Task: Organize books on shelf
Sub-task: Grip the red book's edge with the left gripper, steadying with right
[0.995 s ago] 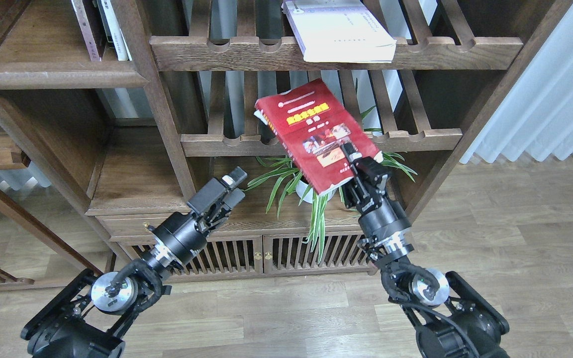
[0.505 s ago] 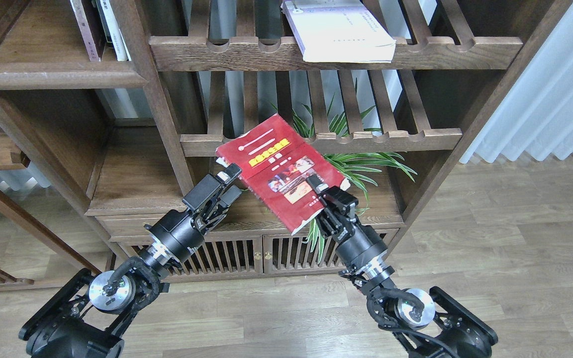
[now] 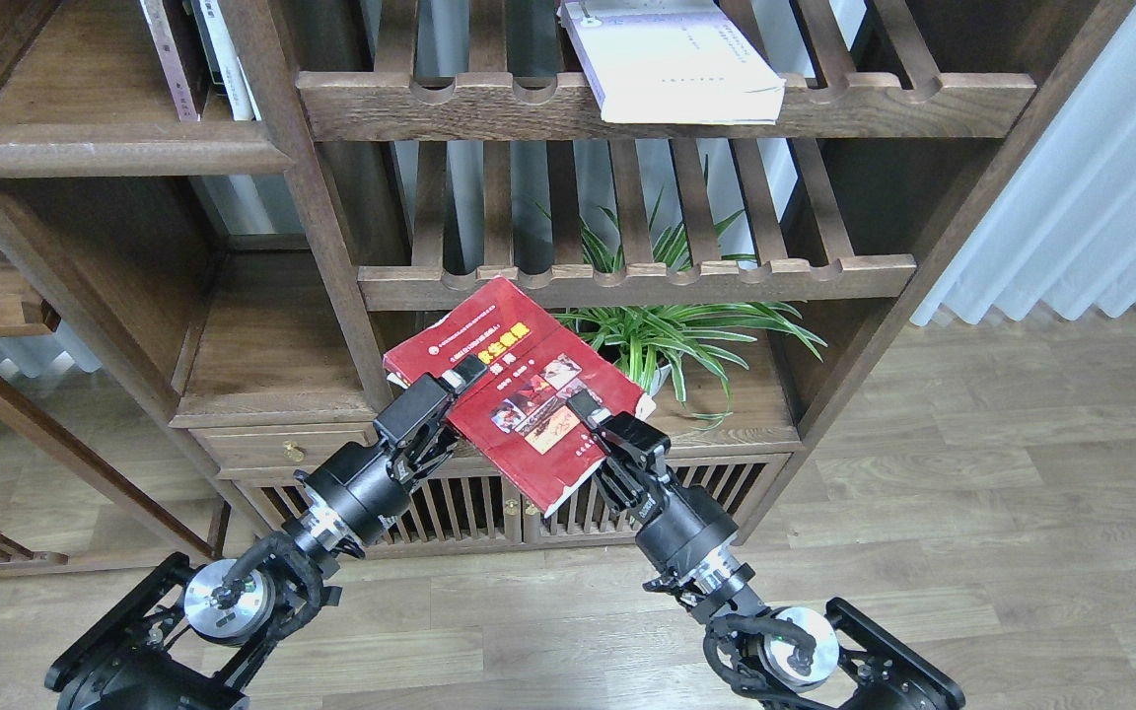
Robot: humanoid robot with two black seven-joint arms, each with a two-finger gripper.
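1. Head view, what has changed: a second ago my right gripper (image 3: 596, 414) held the red book (image 3: 514, 390) high, in front of the slatted rack (image 3: 637, 281); now it has carried it down and to the left, in front of the cabinet doors (image 3: 474, 508), still clamped on the book's right edge; my left gripper (image 3: 455, 385) has closed in and its fingers now sit at the book's left edge, one finger over the cover, so I judge a hand-over is under way (whether the left has truly closed on it I cannot tell).

2. Head view, meaning: the red book is in the air between both arms, not yet on the solid shelf (image 3: 109, 153) at upper left, where a few upright books (image 3: 198, 59) stand; the white book (image 3: 672, 59) lies on the upper rack.

3. Head view, hard to make out: the book hides its underside and my lower fingers; the upright books are cut off at the top edge; the plant (image 3: 672, 330) is partly behind the book.
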